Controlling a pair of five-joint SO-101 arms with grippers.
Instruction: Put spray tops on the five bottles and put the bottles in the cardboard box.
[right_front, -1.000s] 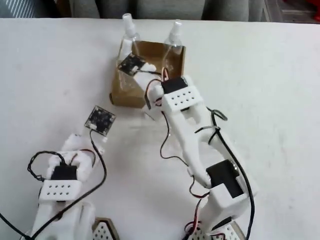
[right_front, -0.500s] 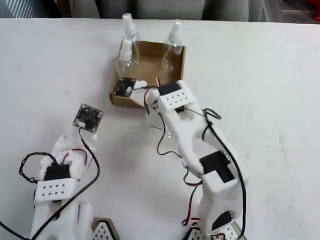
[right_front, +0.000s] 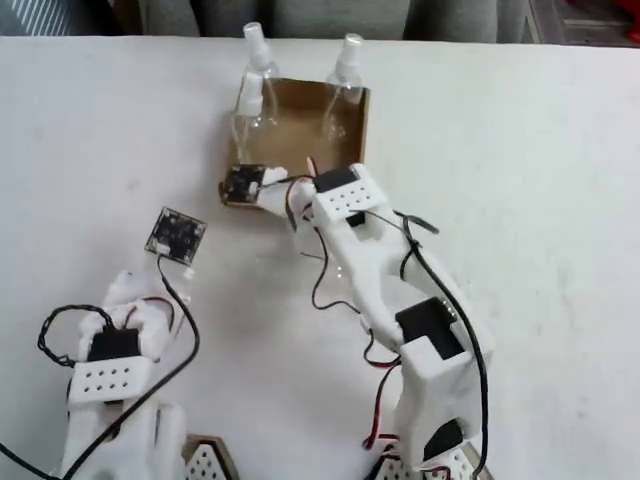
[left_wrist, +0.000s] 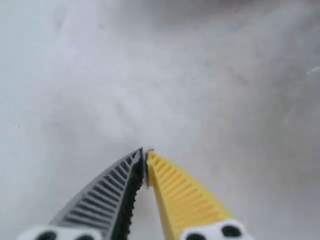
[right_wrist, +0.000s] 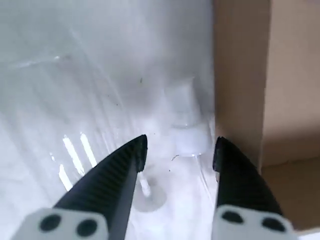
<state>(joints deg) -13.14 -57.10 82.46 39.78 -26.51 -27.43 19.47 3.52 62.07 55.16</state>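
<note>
Spray top between right gripper jaws, beside cardboard box

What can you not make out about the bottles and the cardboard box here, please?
High view: the white right arm covers the near end of the brown cardboard box, so the clear plastic bottles inside cannot be counted.
Right wrist view: the bottle within the open right gripper is blurred; its top's fit is unclear.

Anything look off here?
A clear plastic piece, bottle or spray top, sits on the table outside the cardboard box, close beside its wall, inside the open right claw. Too blurred to tell if it's upright. No spill visible.
</note>
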